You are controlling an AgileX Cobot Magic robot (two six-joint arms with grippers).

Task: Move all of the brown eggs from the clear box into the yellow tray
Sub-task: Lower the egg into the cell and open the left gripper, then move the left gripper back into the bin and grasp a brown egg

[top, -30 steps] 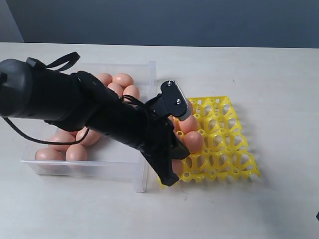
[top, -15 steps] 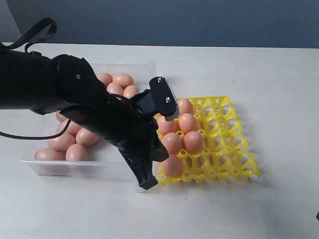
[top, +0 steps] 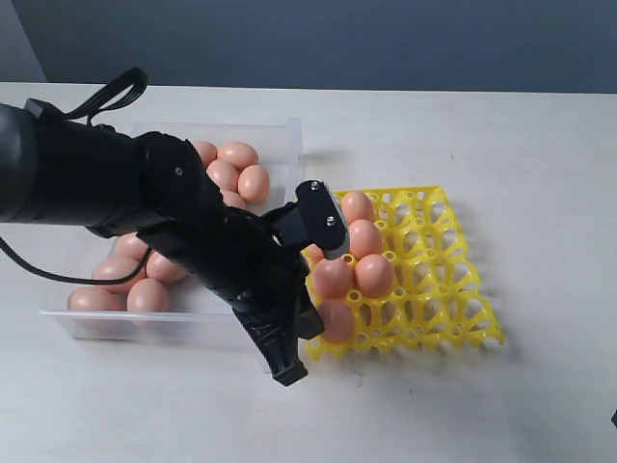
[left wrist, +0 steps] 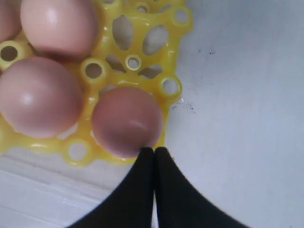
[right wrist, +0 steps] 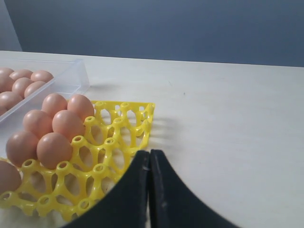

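1. Presently, the left pincer (left wrist: 154, 151) is clenched tip to tip with nothing between the jaws. It hangs over the corner of the yellow tray (top: 434, 280) that lies nearest the clear box (top: 281, 145).
2. The corner egg (left wrist: 127, 121) sits alone in the tray's corner cup. In the left wrist view the pincer tips show right at this egg's edge. I cannot tell whether they touch; judged free, since the cup carries the egg.
3. Seven brown eggs (right wrist: 68, 124) show in the tray, in the two rows of cups along its box-side edge. The other cups are bare.
4. Why so placed (judgement): cups and raised pegs keep each egg from rolling. Filling from the box side keeps the carry short.
5. The remaining eggs (top: 236, 154) lie loose in the clear box, just beside the tray. The left arm hides part of them, so no count.
6. The right pincer (right wrist: 149, 154) is clenched and empty. It hangs off the tray's side away from the box, above the table (top: 501, 145).
7. Judgement: task partly done. The next move calls for the left pincer to open over the box.
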